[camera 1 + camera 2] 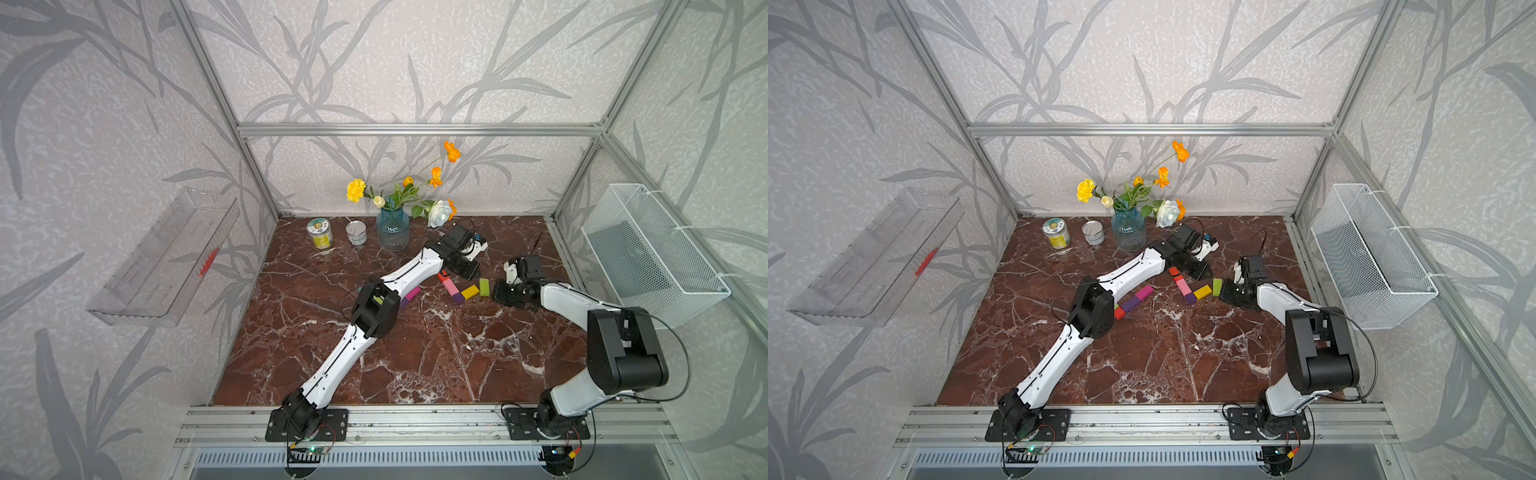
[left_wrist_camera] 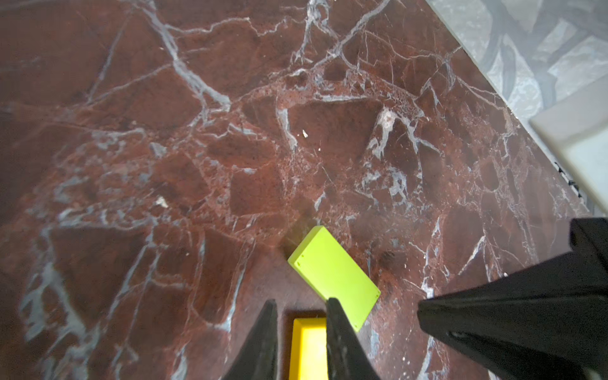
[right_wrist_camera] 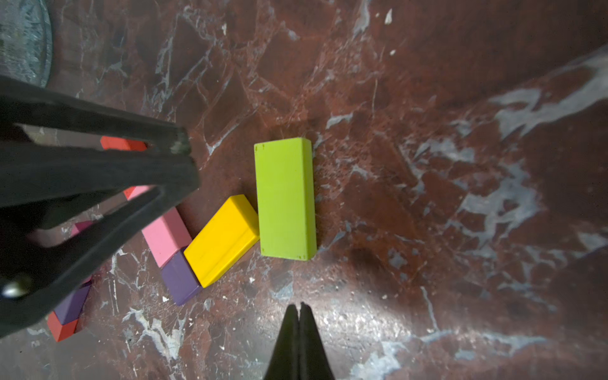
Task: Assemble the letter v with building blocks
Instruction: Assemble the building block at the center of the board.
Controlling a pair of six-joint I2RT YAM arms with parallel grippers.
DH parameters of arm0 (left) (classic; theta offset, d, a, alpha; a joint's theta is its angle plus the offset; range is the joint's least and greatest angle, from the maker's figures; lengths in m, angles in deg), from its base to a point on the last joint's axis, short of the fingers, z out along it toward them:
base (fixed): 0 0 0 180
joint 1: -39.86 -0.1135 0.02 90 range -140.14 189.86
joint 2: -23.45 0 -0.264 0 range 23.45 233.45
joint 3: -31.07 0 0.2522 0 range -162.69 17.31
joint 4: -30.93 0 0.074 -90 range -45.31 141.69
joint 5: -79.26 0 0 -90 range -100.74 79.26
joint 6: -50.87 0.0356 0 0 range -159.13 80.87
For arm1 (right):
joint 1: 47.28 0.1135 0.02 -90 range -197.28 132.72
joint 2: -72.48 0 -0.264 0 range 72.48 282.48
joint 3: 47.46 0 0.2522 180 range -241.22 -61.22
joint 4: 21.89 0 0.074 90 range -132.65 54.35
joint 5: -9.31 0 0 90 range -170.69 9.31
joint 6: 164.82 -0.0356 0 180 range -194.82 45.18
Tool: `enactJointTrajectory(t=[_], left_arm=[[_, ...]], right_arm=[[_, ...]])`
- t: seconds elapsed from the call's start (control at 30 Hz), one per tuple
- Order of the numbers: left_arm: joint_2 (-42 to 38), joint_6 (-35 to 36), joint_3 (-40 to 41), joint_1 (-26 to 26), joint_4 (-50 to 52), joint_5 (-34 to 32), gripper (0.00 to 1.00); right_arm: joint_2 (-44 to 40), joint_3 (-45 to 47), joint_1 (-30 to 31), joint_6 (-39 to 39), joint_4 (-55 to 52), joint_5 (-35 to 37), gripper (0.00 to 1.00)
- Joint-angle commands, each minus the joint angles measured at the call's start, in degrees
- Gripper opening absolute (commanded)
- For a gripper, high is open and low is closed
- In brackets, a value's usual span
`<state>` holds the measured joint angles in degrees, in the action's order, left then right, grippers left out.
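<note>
Building the V's right stroke, by my reading.
Counter (image 1: 415,353): blocks (image 1: 1202,292) lie flat, centre to right.
Left tool (image 2: 302,302): slightly open, empty, above yellow (image 2: 307,345).
Right tool (image 3: 299,307): closed, empty, near green (image 3: 285,199).
Green: touches yellow, off its slant.
Yellow: meets purple (image 3: 179,279) at the vertex.
Pink (image 3: 166,235): left stroke.
Next: nudge green into line.
</note>
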<state>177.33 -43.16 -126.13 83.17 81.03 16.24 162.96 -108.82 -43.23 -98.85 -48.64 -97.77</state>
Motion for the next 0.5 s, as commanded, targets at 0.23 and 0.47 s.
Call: enactJointTrajectory(t=[0.23, 0.47], left_arm=[[3.6, 0.8, -3.5, 1.0, -2.4, -4.2, 0.21], [2.8, -0.4, -0.4, 1.0, -8.1, -3.6, 0.21]], right_arm=[[2.7, 1.3, 0.0, -3.5, 7.3, -4.8, 0.0], [3.0, 1.7, 0.0, -3.7, 7.5, -4.7, 0.0]])
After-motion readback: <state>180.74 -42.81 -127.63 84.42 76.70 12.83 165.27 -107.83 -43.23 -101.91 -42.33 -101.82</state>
